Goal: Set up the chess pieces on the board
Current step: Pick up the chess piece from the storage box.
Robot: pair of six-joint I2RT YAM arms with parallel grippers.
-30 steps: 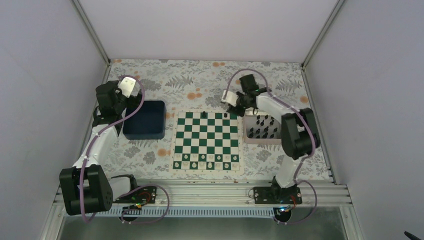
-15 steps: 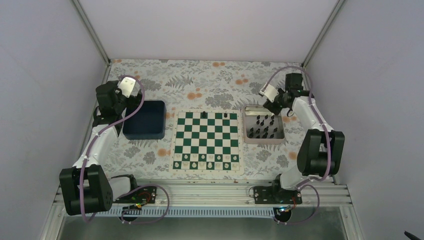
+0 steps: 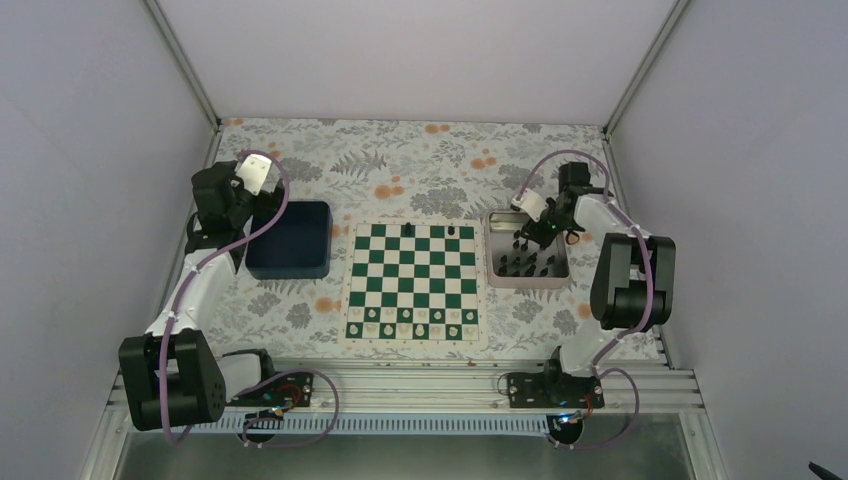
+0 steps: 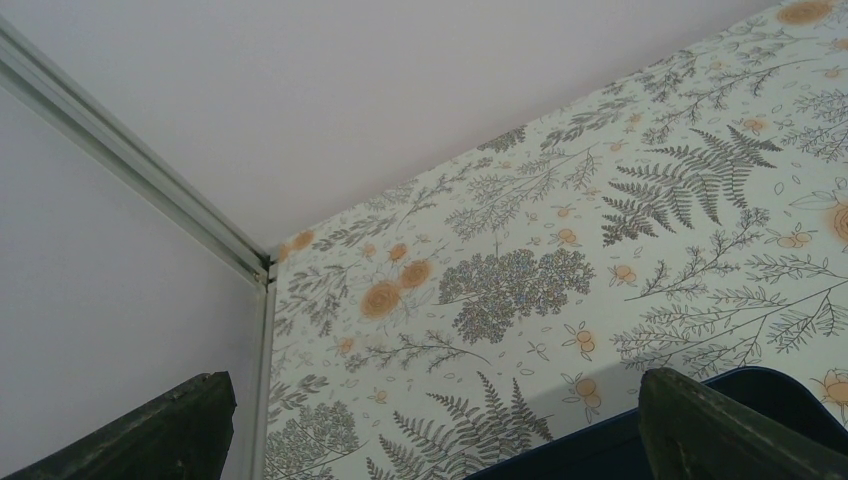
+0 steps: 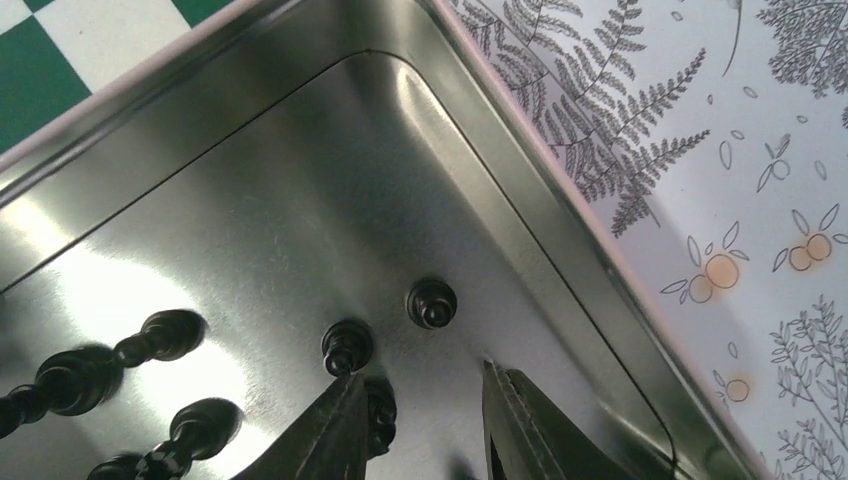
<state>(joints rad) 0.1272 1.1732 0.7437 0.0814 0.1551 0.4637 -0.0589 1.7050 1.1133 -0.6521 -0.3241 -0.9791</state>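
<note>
- The left gripper [image 3: 243,187] hangs above the far left corner of the dark blue rectangular plastic bin [image 3: 290,241]. In its wrist view the left gripper [image 4: 435,385] has its dark fingers [image 4: 150,435] spread wide with nothing between them, and beyond them are the grey-and-orange floral table covering [image 4: 560,260] and an edge of the bin [image 4: 610,450].
- The bin stands just left of the board, apart from it.
- The flat square chessboard of dark green and white squares with a white border [image 3: 413,281] lies at the middle of the table. Two small black chess pieces [image 3: 408,230] stand upright on its far row, with a few squares between them. Small cream-white chess pieces [image 3: 410,321] fill the two near rows.
- The square silver metal tray [image 3: 527,284] sits just right of the board. The remaining black pieces are inside it, all standing upright.
- The right gripper [image 3: 523,237] is lowered into the far part of the tray. In its wrist view the right gripper [image 5: 420,400] has its fingers [image 5: 525,425] only slightly parted, pinching nothing. One upright black piece [image 5: 378,405] is right by the inner side of one finger, and two more [image 5: 432,302] stand just ahead of the tips, near the tray's corner wall [image 5: 500,180]. A corner of the board [image 5: 60,45] shows beyond the tray.
</note>
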